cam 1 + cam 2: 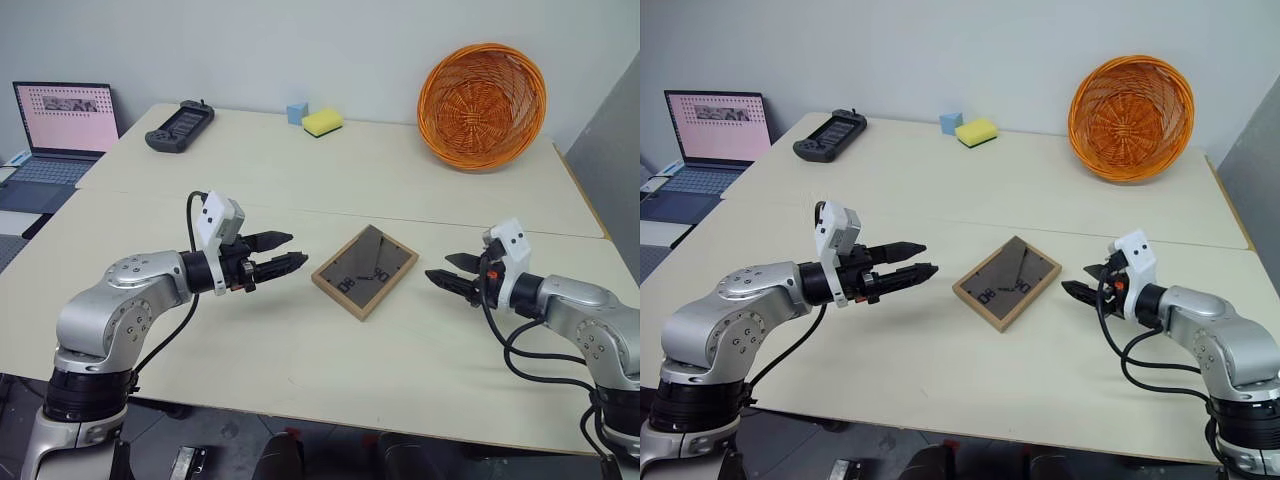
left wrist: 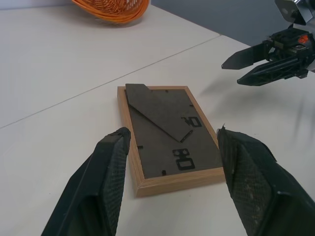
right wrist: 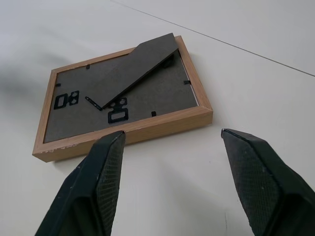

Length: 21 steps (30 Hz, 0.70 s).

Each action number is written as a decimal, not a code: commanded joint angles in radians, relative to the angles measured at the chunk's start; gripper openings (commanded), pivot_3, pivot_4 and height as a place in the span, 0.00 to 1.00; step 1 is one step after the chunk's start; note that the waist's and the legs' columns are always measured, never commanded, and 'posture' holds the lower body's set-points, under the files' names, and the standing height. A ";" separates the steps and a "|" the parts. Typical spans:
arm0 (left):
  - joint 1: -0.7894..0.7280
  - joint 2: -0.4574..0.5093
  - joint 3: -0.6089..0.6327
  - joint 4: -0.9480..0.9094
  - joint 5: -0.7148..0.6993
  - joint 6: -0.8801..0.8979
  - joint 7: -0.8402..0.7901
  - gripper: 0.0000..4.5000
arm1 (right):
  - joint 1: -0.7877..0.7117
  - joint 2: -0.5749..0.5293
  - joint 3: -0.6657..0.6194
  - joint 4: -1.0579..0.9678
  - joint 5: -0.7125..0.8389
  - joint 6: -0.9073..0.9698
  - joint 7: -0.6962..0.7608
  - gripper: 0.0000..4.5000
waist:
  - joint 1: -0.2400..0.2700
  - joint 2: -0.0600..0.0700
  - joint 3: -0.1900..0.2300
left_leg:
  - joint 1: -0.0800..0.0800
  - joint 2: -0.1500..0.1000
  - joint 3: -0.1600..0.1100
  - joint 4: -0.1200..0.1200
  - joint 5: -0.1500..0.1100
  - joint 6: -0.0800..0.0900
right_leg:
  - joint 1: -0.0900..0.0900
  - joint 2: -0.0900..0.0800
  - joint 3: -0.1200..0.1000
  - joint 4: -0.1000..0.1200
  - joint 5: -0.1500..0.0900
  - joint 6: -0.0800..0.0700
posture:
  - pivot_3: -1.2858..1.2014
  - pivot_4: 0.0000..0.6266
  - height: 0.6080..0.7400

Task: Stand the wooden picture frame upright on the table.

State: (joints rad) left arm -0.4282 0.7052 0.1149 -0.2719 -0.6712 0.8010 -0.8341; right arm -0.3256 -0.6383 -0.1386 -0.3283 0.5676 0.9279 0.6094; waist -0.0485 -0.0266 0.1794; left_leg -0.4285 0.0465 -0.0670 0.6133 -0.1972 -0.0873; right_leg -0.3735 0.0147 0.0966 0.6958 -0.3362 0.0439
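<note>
Flat on the table (image 1: 300,370), between the two grippers, lay the picture frame (image 1: 365,271), face down, dark back panel up, turned at an angle to the table edge. Its fold-out stand (image 3: 130,69) lay nearly flat against the back, its free end lifted a little off the panel.

Left gripper (image 1: 290,252) hovered just beside the frame on one side, fingers spread, nothing between them. Right gripper (image 1: 442,270) hovered just beside the opposite side, fingers likewise parted and empty. Both sat slightly above the tabletop, neither touching the frame.

Handling, as judged: a small light-wood frame, probably light and stiff, so it should lift without flexing. Smooth wood edges and a smooth tabletop suggest it could skate away if pushed from one side only. Front likely glazed, so dropping or hard squeezing would be risky. Stand appears thin and hinged; likely the weakest part, not a good place to pull hard.

Best hold, as judged: pinch across the narrow wooden border on opposite long edges, one gripper bracing while the other tips the frame up, then swing the stand out before letting it rest.
</note>
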 commanded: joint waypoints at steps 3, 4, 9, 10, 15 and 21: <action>-0.016 0.010 0.037 -0.036 -0.044 0.001 -0.008 0.38 | -0.023 0.012 -0.031 -0.028 0.032 -0.009 0.000 0.42 | 0.000 0.000 0.000 | 0.000 0.000 0.000 0.000 0.000 0.000 | 0.000 0.000 0.000 0.000 0.000 0.000 | 0.52 0.24 1.00; -0.019 0.012 0.038 -0.030 -0.044 -0.002 -0.009 0.35 | -0.024 0.012 -0.030 -0.028 0.032 -0.010 0.001 0.38 | 0.000 0.000 0.000 | 0.000 0.000 0.000 0.000 0.000 0.000 | 0.000 0.000 0.000 0.000 0.000 0.000 | 0.52 0.24 1.00; -0.032 0.031 0.041 0.001 -0.050 -0.007 -0.039 0.11 | -0.015 0.010 -0.031 -0.039 0.044 -0.014 0.017 0.13 | 0.000 0.000 0.000 | 0.000 0.000 0.000 0.000 0.000 0.000 | 0.000 0.000 0.000 0.000 0.000 0.000 | 0.52 0.24 1.00; -0.034 0.035 0.040 0.011 -0.046 -0.012 -0.047 0.07 | -0.014 0.011 -0.031 -0.040 0.047 -0.014 0.018 0.09 | 0.000 0.000 0.000 | 0.000 0.000 0.000 0.000 0.000 0.000 | 0.000 0.000 0.000 0.000 0.000 0.000 | 0.52 0.24 1.00; -0.038 0.051 0.016 0.051 -0.016 -0.033 -0.079 0.00 | -0.003 0.015 -0.013 -0.038 0.052 -0.020 0.015 0.00 | 0.000 0.000 0.000 | 0.000 0.000 0.000 0.000 0.000 0.000 | 0.000 0.000 0.000 0.000 0.000 0.000 | 0.52 0.24 1.00; -0.063 0.068 -0.105 0.175 0.126 -0.105 -0.121 0.00 | 0.009 -0.004 0.074 -0.014 -0.012 -0.033 0.015 0.00 | 0.000 0.000 0.000 | 0.000 0.000 0.000 0.000 0.000 0.000 | 0.000 0.000 0.000 0.000 0.000 0.000 | 0.52 0.24 1.00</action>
State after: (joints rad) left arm -0.4673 0.7552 0.0493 -0.1350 -0.6016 0.7476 -0.9217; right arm -0.3218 -0.6265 -0.0873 -0.3311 0.5777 0.9205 0.6155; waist -0.0488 -0.0265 0.1794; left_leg -0.4283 0.0464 -0.0671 0.6135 -0.1972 -0.0873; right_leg -0.3736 0.0148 0.0964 0.6963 -0.3361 0.0438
